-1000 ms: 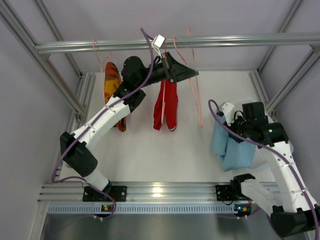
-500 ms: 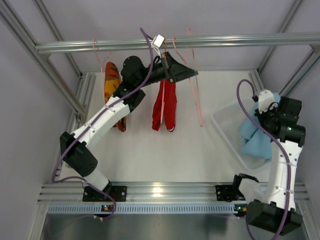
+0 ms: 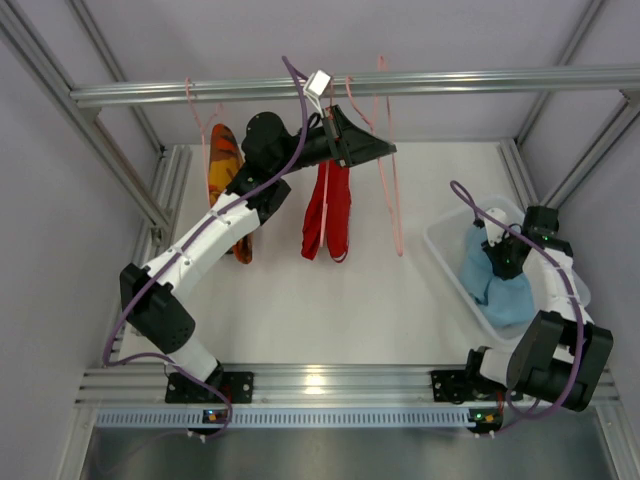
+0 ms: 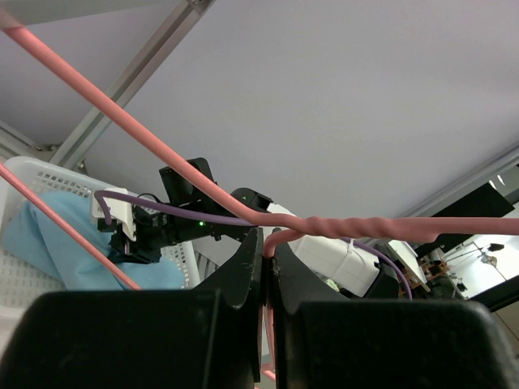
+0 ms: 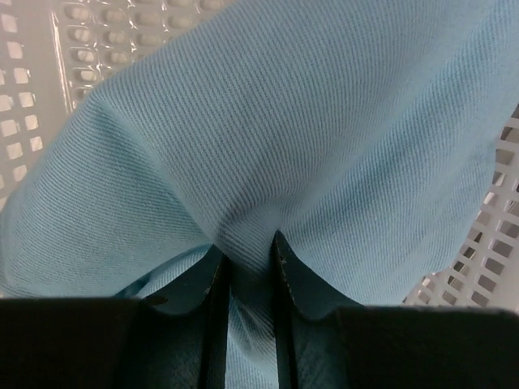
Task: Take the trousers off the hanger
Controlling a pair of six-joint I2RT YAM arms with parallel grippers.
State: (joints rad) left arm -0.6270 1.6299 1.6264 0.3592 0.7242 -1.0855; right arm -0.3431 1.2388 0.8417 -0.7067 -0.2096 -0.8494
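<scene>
Right pincer point(image 5: 247, 243) clamped on the light blue trousers point(image 5: 308, 121) inside the basket point(image 5: 97, 32), left pincer point(image 4: 268, 247) pinching the hanger point(image 4: 357, 225): best let go low.

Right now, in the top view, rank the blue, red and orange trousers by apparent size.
1. light blue trousers, bunched in the basket.
2. red trousers, a close second; they hang nearer the camera.
3. orange patterned trousers, partly hidden by the left arm.

A white worktop point(image 3: 300, 300) fills the middle, boxed in by pale grey-lilac walls point(image 3: 300, 35). A silver frame bar point(image 3: 450, 80) crosses at 12 o'clock. Slanted struts point(image 3: 110, 160) run at 10 and 2. A ribbed rail point(image 3: 330, 385) at 6 catches a bright glare.
</scene>
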